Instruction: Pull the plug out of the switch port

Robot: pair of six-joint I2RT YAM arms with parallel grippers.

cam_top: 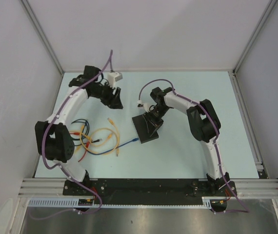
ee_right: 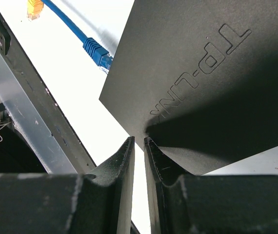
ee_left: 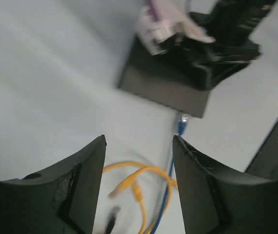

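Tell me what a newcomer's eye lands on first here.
The black switch at mid-table, with the right pincer nearly shut at its near edge and a blue plug by its near corner. Left of it, a tangle of yellow cables; the left pincer hangs open farther back.

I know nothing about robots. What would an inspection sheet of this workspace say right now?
Surface: pale, flat table.
Job's things: black switch lying mid-table; blue plug at its edge, apparently out of the port.
Clutter: nothing seen beyond the loose cables.
Grippers: left gripper open and empty; right gripper nearly shut, tips at the switch's edge.
Cables: yellow cables tangled with red and dark ones left of the switch.
Surroundings: white walls, metal framing.
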